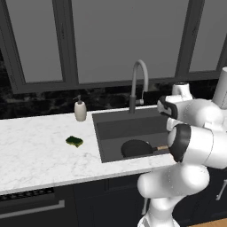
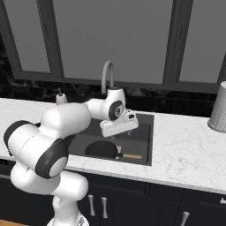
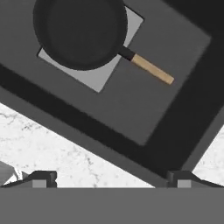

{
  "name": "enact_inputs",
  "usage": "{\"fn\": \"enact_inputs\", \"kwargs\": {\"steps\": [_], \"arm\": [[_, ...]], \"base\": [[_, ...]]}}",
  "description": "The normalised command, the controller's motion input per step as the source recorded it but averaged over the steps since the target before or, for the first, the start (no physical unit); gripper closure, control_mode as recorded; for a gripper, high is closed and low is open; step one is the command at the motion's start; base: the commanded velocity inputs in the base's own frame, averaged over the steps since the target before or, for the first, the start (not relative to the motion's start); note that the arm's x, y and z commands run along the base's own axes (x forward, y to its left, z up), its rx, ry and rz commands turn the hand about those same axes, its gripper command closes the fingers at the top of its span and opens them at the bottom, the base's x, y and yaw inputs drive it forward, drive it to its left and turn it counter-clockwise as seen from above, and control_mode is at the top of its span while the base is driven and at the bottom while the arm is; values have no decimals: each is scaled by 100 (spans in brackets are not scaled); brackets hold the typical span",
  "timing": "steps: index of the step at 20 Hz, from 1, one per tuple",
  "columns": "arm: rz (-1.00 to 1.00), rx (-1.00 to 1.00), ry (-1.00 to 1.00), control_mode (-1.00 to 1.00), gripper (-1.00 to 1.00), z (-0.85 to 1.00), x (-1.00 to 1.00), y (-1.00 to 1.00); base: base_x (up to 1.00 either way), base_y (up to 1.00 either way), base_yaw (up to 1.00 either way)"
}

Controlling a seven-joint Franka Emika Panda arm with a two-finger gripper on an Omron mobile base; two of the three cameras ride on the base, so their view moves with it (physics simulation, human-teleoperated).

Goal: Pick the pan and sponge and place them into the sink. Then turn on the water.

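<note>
Kitchen: sink [image 1: 111,128], faucet [image 1: 138,82] (marble counter [image 1: 35,150]).

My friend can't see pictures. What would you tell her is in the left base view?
A black pan lies in the dark sink, its tan handle toward the white robot arm. A green sponge sits on the marble counter left of the sink, a soap bottle behind it.

Round black frying pan [image 3: 81,33], tan handle. Dark grey recessed sink [image 1: 128,126], lighter grey square bottom. Small sponge [image 1: 74,141] green over yellow. White grey-veined marble counter [image 1: 35,155]. Beige soap bottle [image 1: 80,110].
</note>
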Motion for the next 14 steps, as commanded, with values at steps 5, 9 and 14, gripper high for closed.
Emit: {"fn": "enact_inputs", "kwargs": {"steps": [5,9,14], "arm": [[-29,0,21,-100,-100,7,0,-3],[0,0,0,-100,-100,0,0,0],[-2,2,-4,-100,-100,0,-4,0]], "base": [[0,0,0],[0,0,0],[0,0,0]]}}
